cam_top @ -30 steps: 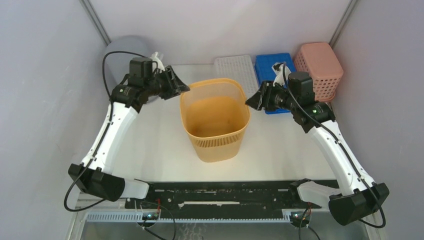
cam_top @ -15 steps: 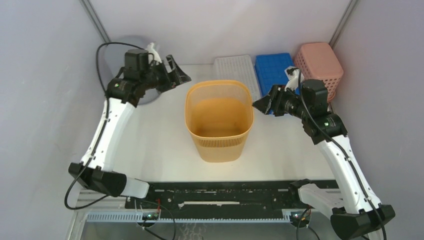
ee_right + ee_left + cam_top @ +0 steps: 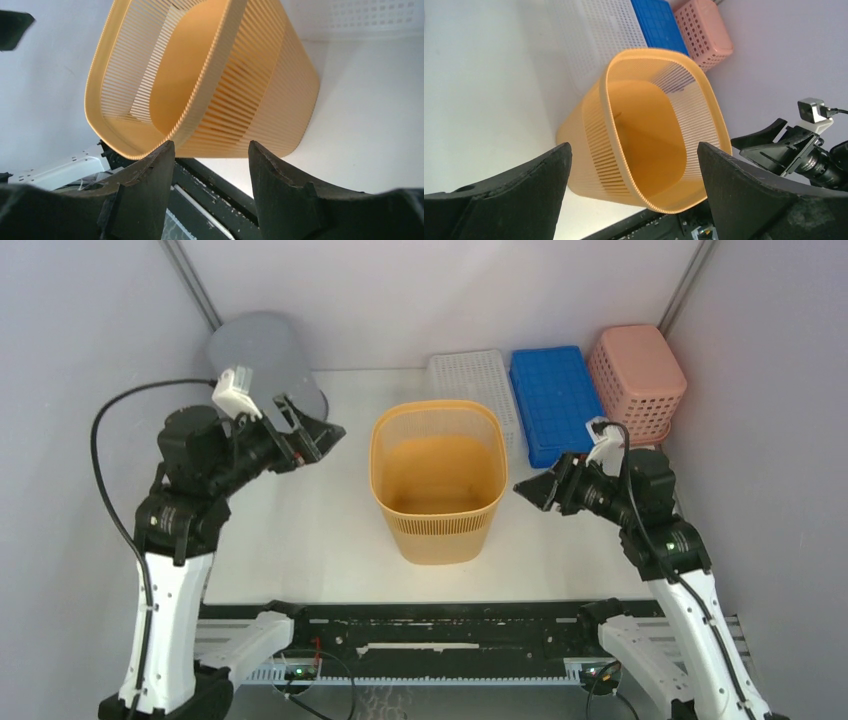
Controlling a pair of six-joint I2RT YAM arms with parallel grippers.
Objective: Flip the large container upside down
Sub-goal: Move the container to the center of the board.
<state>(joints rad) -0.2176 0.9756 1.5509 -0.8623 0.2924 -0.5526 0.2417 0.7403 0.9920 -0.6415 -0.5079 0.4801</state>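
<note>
Left gripper (image 3: 316, 426), jaws spread wide and empty, hangs clear of the tall orange ribbed plastic container (image 3: 437, 502), which stands upright, mouth up, mid-way across the white worktop (image 3: 300, 530). Right gripper (image 3: 526, 490) hovers near its rim, jaws parted, holding nothing.

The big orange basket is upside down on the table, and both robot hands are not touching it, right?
Not quite. The orange basket stands right way up, its opening facing up, as the top view shows. The left gripper and right gripper are indeed both clear of it.
</note>
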